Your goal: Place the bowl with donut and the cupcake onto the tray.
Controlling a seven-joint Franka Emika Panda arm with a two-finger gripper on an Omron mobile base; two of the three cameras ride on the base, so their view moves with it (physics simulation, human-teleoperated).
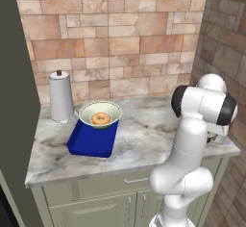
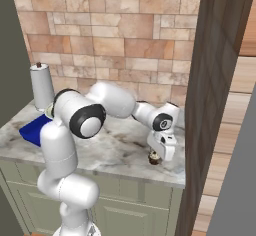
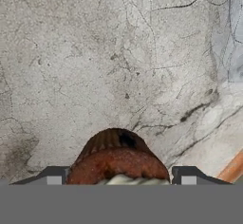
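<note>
The end effector (image 2: 155, 158) hangs low over the marble counter (image 1: 144, 134) near its right front edge, with the cupcake (image 3: 116, 159) sitting on the counter between its two finger tips (image 3: 53, 174). The jaws stand wide on either side; whether they press the wrapper cannot be told. Well apart to the left, the bowl (image 1: 100, 114) with the donut (image 1: 101, 119) rests on the blue tray (image 1: 91, 142).

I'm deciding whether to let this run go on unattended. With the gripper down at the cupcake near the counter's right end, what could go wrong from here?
1. The cupcake is tiny and sits between the tips of the gripper; an off-centre close might tip or squash it.
2. It stands near the counter edge, so a nudge could knock it off.
3. The bowl with the donut already covers the far end of the tray; only the near part is bare, so the cupcake must be set there.
</note>
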